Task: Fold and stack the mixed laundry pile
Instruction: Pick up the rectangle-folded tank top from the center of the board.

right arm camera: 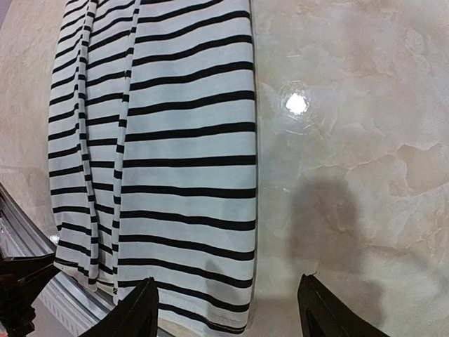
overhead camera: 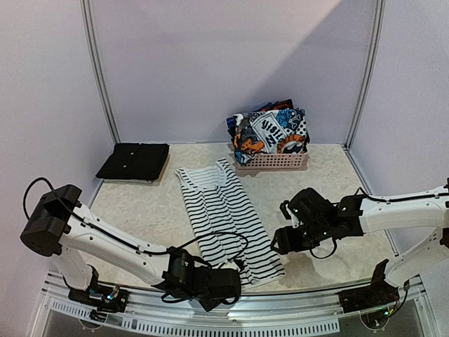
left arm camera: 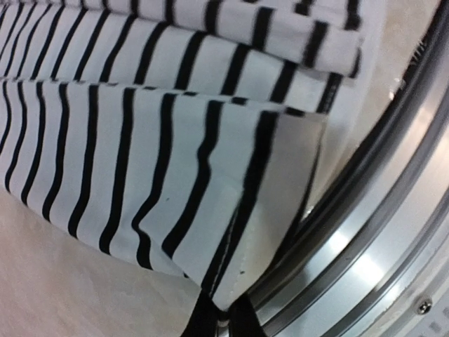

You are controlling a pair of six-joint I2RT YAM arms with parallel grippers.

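A white garment with thin black stripes (overhead camera: 226,214) lies flat and narrow down the middle of the table, folded lengthwise. My left gripper (overhead camera: 235,282) is at its near end by the table's front edge. In the left wrist view this gripper (left arm camera: 226,319) is shut on the near hem corner of the striped garment (left arm camera: 140,140), which rises a little from the table. My right gripper (overhead camera: 278,242) hovers open by the garment's right edge. In the right wrist view it (right arm camera: 228,309) straddles that edge of the striped cloth (right arm camera: 182,140) without touching it.
A pink latticed basket (overhead camera: 272,162) at the back holds a busy graphic-print garment (overhead camera: 270,132). A folded black garment (overhead camera: 133,160) lies at the back left. A metal rail (overhead camera: 295,309) runs along the near table edge, close to the left gripper. Walls enclose the table.
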